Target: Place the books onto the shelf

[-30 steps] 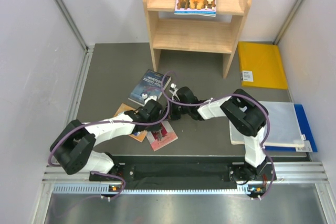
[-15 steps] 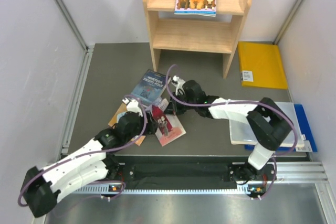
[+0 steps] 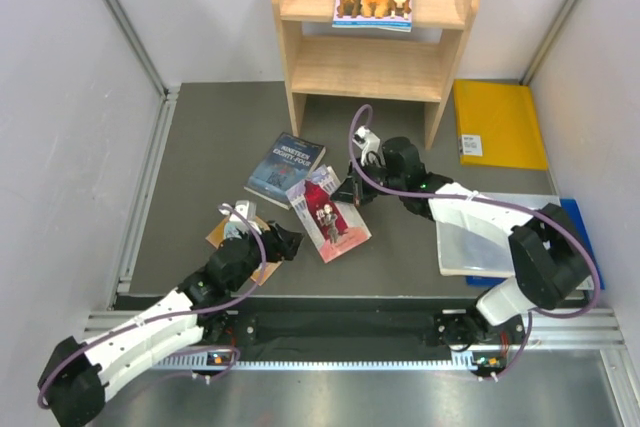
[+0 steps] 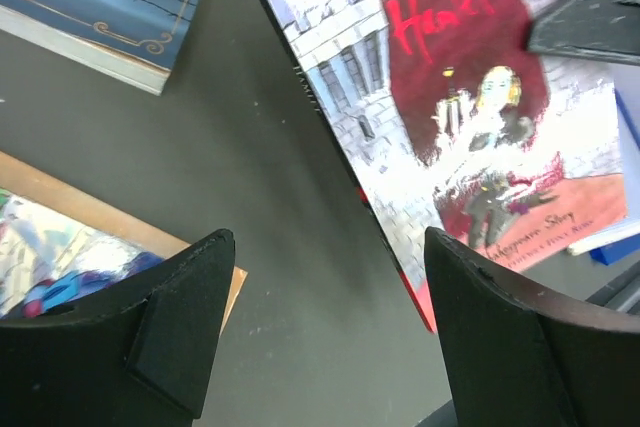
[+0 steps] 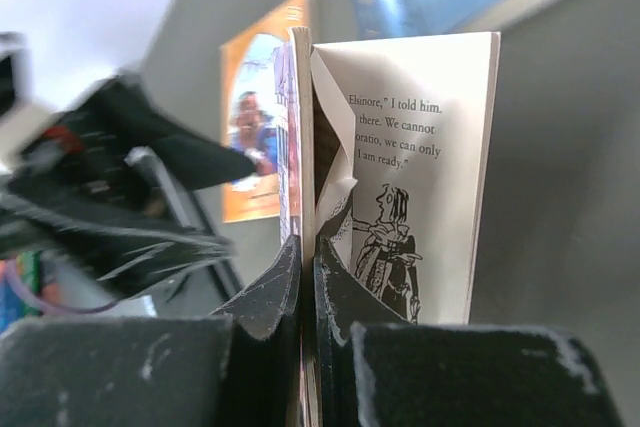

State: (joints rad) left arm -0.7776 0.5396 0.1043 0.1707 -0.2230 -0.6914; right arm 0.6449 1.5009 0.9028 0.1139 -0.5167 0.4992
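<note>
Red-covered book (image 3: 330, 217) pinched at its far edge in right gripper (image 3: 352, 190), jaws clenched tight on cover and pages, tilted over grey mat (image 3: 200, 147). Just off its near-left corner, left gripper (image 3: 285, 244), jaws spread wide, grasping nothing. From left wrist: "Hamlet" scrawled in red, pale figure beneath, grey castle walls alongside. From right wrist: one leaf curled loose, printed text and a line drawing. Placed just beside dark blue book (image 3: 285, 167), in front of shelf (image 3: 300, 67), on neither tier.
</note>
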